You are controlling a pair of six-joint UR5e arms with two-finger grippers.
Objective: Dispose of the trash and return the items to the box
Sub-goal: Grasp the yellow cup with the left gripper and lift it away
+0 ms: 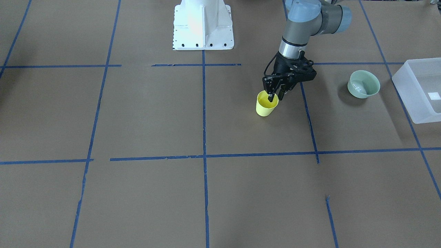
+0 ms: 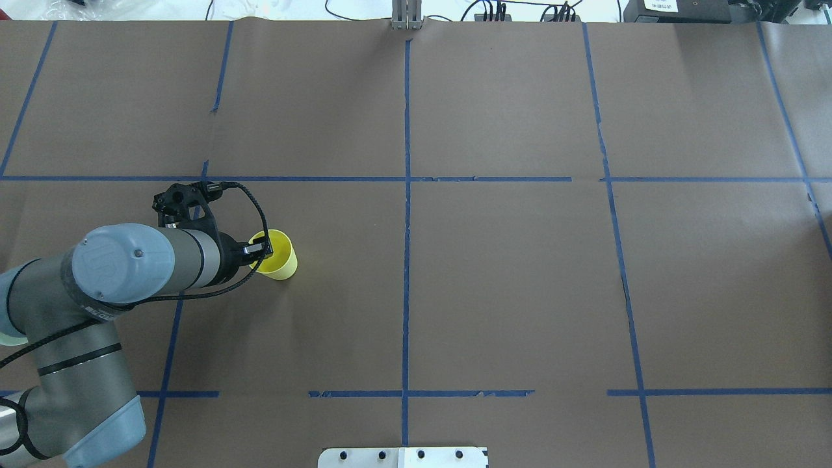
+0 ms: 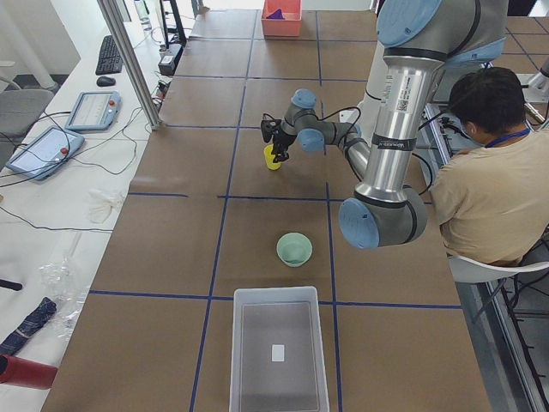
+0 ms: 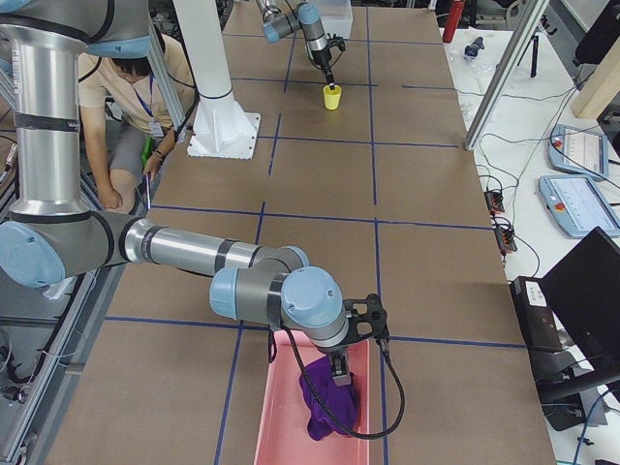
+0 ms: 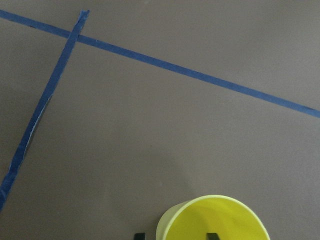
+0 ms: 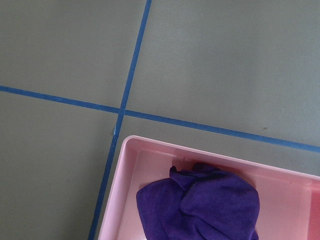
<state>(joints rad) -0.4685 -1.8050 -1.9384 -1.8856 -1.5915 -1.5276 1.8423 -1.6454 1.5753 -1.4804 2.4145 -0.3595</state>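
The yellow cup (image 1: 265,106) stands upright on the brown table and also shows in the overhead view (image 2: 281,259) and the left wrist view (image 5: 215,220). My left gripper (image 1: 276,97) is open and straddles the cup's rim, one finger inside and one outside (image 5: 175,235). The mint-green bowl (image 1: 363,84) stands upright between the cup and the translucent white box (image 1: 408,100), which holds nothing but its label (image 3: 277,352). My right gripper (image 4: 339,368) hangs over the purple cloth (image 6: 200,205) at the far end of the table. I cannot tell whether it is open or shut.
The purple cloth lies in a pink tray (image 6: 125,190) at the table's end on my right. The white robot base (image 1: 203,24) stands at the table's rear edge. A seated operator (image 3: 497,189) is beside the base. Blue tape lines grid the table.
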